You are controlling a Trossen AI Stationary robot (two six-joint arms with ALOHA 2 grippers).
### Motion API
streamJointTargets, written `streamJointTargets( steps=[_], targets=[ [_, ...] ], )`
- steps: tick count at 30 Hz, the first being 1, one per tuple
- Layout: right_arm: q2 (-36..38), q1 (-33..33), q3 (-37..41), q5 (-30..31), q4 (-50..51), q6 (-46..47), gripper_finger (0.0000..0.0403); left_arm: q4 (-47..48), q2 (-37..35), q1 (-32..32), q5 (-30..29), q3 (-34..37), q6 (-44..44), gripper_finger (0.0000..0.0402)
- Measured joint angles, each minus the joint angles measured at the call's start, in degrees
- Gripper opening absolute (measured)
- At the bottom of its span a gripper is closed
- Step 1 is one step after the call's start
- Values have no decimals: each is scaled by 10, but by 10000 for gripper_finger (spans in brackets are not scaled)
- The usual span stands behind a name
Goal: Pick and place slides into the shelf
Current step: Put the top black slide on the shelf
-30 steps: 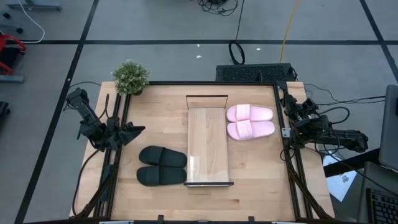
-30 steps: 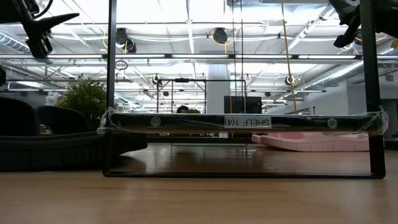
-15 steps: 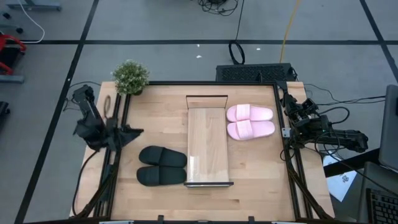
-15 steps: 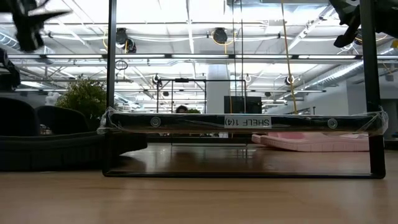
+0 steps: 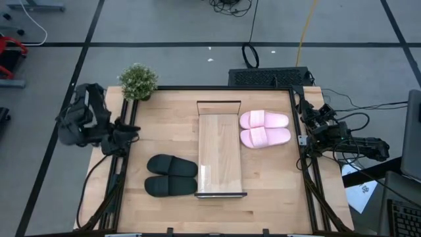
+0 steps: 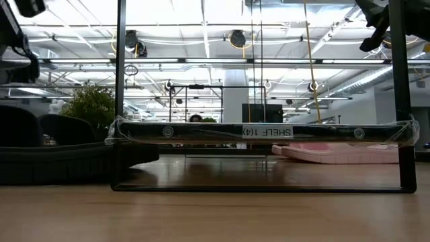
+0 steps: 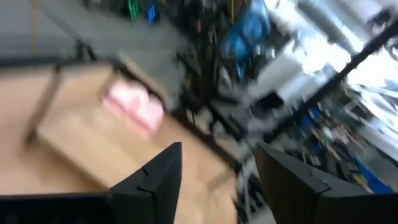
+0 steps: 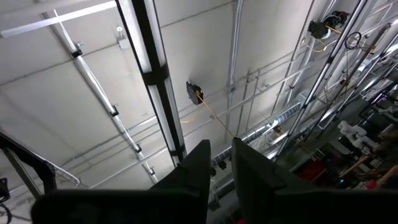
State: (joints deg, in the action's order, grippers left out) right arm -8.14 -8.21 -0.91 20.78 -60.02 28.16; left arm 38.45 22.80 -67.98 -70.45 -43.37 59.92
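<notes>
Two black slides [image 5: 171, 176] lie side by side, soles down, on the table left of the shelf [image 5: 220, 155]. Two pink slides [image 5: 264, 129] lie likewise on its right, nearer the far end; they also show in the left wrist view as pink slides [image 7: 134, 106]. The shelf is a long light board on a thin dark frame [image 6: 262, 131]. My left gripper [image 5: 131, 125] is open at the table's left edge, raised, well apart from the black slides. My right gripper [image 5: 304, 105] is slightly open at the right edge, pointing up at the ceiling [image 8: 222, 146].
A small potted plant [image 5: 138, 81] stands at the table's far left corner. Dark rails run along the left edge [image 5: 118, 178] and the right edge [image 5: 309, 178] of the table. Bare wood lies between the shelf and the near edge [image 5: 217, 214].
My left arm has drawn back toward the table's left edge and folded up. Its gripper has risen and moved a little toward the far side, away from the black slides. The slides and the shelf have stayed in place.
</notes>
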Motion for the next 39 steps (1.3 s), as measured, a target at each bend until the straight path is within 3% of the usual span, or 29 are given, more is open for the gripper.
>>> streamJointTargets(
  steps=[5,11,16,25,33,39],
  targets=[
    [0,0,0,1,1,-37,54,135,59,20,178,5,265,158],
    [0,0,0,2,1,-66,54,192,115,36,344,25,405,136],
    [0,0,0,2,1,-64,54,204,133,41,343,33,447,132],
    [0,0,0,2,3,-63,54,188,134,50,348,87,633,131],
    [0,0,0,2,2,-63,54,28,133,50,314,186,676,132],
    [0,0,0,2,3,-63,54,-30,133,63,311,237,692,132]
  ],
)
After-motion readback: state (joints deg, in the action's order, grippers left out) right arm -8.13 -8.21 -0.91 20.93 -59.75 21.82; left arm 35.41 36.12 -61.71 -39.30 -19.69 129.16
